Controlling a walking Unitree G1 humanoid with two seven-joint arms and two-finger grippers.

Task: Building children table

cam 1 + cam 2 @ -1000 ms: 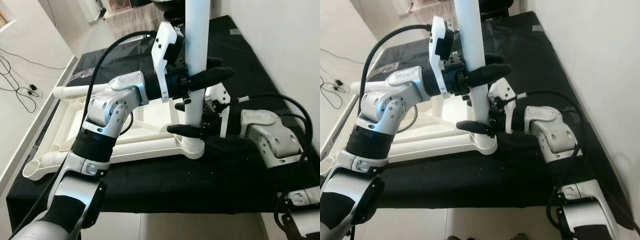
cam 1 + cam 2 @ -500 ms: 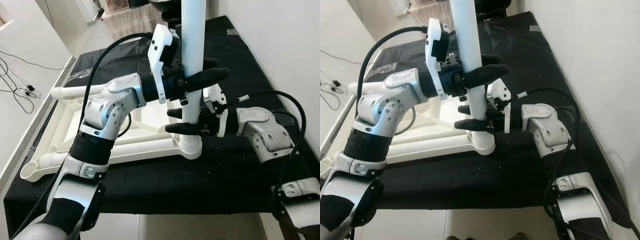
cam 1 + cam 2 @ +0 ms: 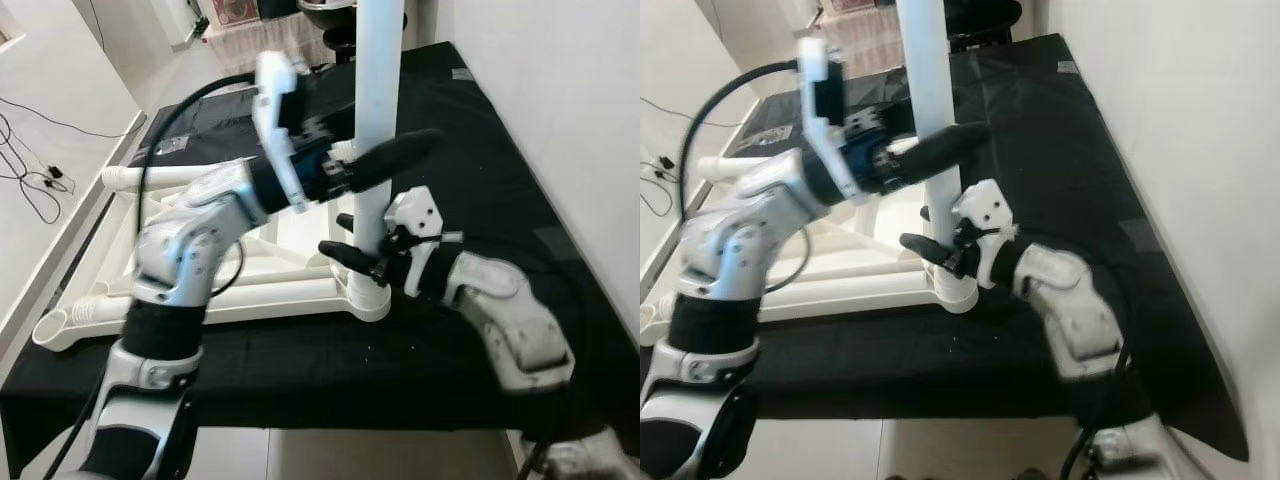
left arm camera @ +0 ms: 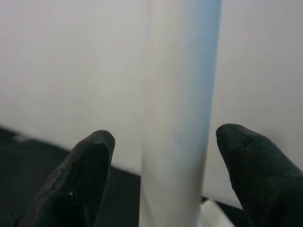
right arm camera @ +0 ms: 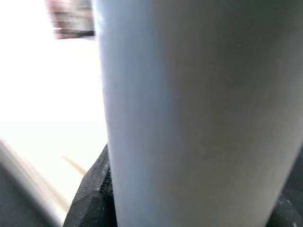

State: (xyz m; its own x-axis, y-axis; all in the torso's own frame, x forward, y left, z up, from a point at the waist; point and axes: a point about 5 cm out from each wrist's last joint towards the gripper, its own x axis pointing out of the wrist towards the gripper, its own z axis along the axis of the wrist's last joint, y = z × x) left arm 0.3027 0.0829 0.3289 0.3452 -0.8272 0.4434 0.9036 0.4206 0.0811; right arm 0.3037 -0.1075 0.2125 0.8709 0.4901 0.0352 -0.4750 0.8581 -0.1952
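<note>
The white children's table (image 3: 250, 296) lies upside down on a black cloth. One white leg (image 3: 372, 110) stands upright in its near right corner socket (image 3: 366, 300). My left gripper (image 3: 388, 152) reaches to the leg at mid height and is open; in the left wrist view its fingers (image 4: 87, 172) stand either side of the leg (image 4: 177, 118) with a gap. My right gripper (image 3: 348, 236) is shut on the leg just above the socket. In the right wrist view the leg (image 5: 189, 113) is pressed between the black pads (image 5: 92, 198).
Another white leg (image 3: 135, 180) lies along the far left of the table frame. An open socket (image 3: 48, 336) sits at the near left corner. A white wall (image 3: 560, 110) runs close on the right. Cables (image 3: 40, 180) hang against the wall at left.
My left arm has swung to the left and its fingers have come off the leg. The right gripper stays clamped low on the leg. The camera has shifted.
</note>
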